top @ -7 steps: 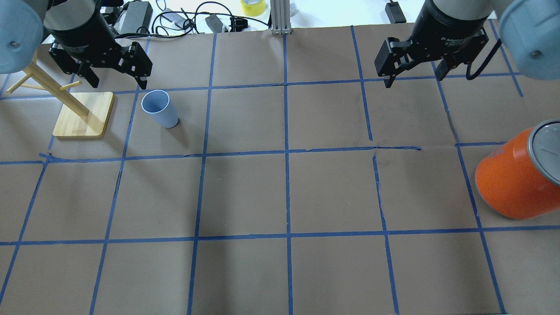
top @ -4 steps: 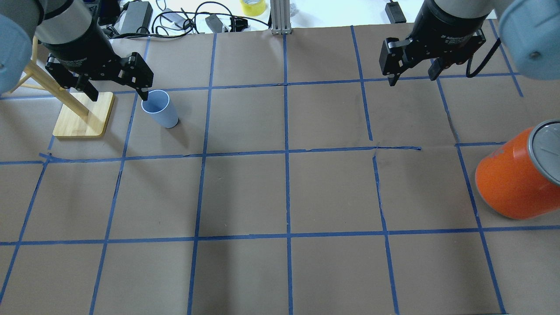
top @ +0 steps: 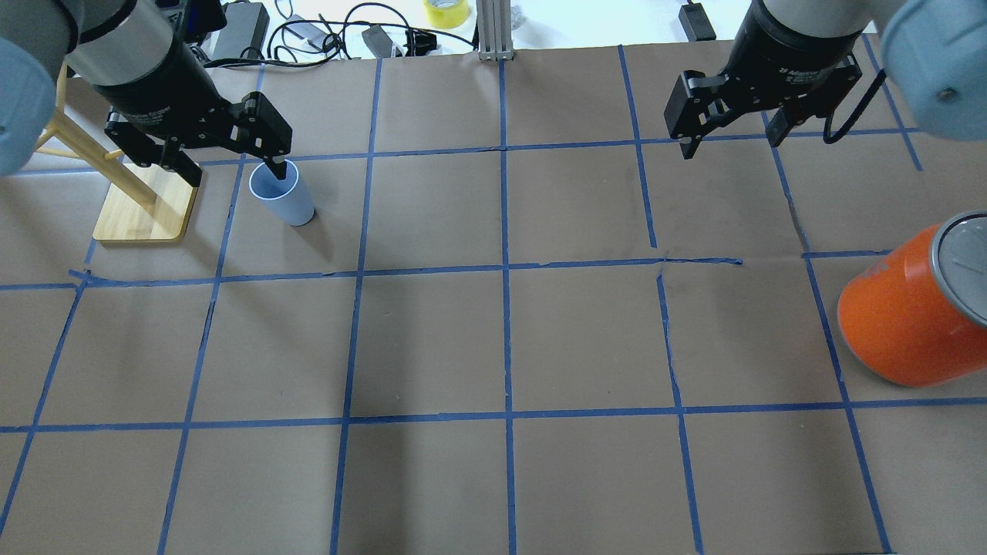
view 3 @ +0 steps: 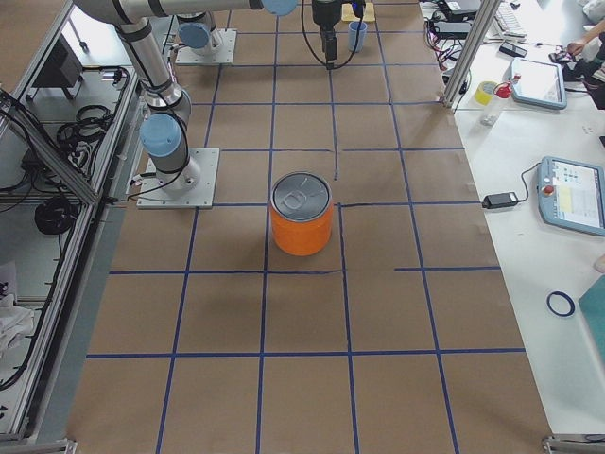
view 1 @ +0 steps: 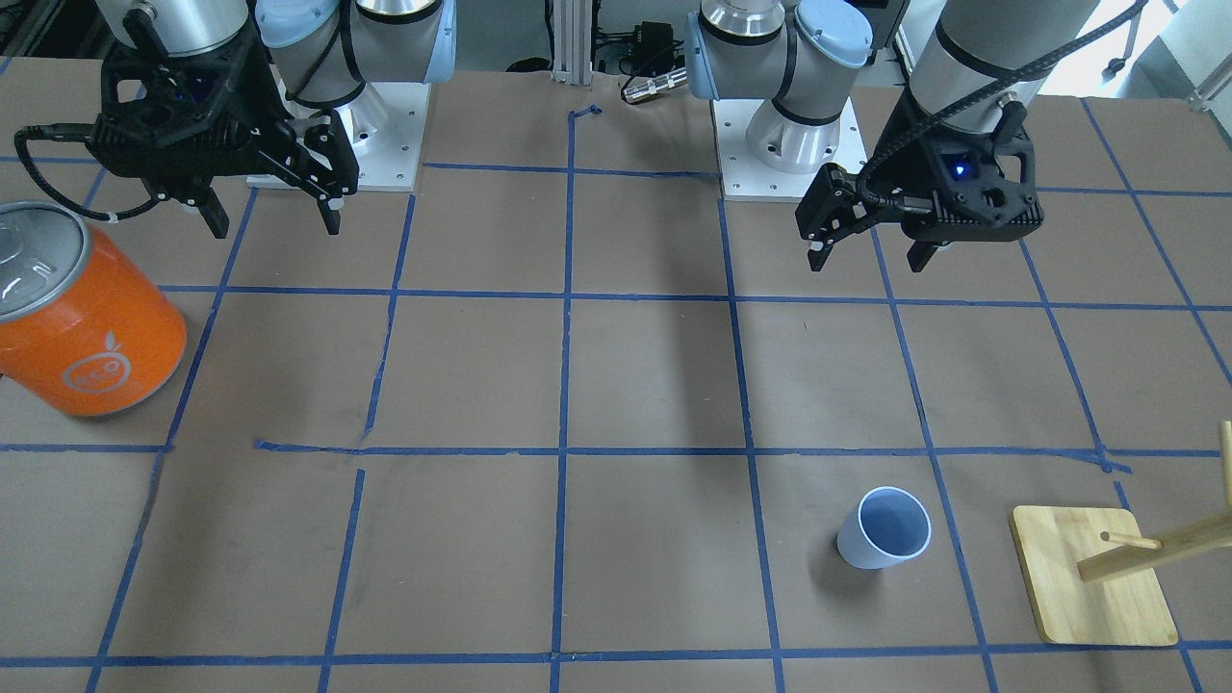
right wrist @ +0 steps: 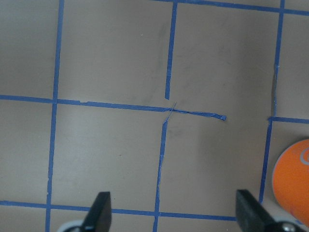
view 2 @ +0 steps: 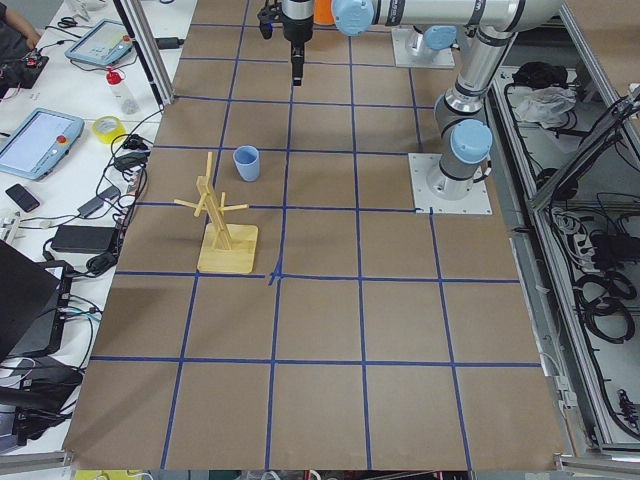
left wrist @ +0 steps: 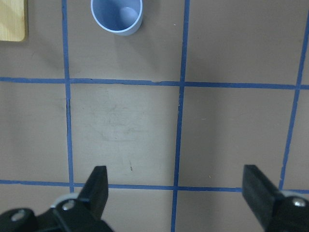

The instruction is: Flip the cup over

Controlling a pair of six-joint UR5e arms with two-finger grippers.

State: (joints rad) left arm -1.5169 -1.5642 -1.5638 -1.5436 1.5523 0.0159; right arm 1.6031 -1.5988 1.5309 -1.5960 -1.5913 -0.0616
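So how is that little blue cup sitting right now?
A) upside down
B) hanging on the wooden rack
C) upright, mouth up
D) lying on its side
C: the left wrist view looks straight down into the cup and shows its inner bottom, and it stands on the table.

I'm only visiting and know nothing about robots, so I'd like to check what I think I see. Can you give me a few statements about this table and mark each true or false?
1. The cup stands upright, with its opening facing up. True.
2. The left gripper is shut on the cup. False: it is open, holds nothing and is apart from the cup.
3. The orange can lies on its side. False: it stands upright, with its silver top up.
4. The wooden stand is beside the cup. True.
5. The right gripper is open and holds nothing. True.
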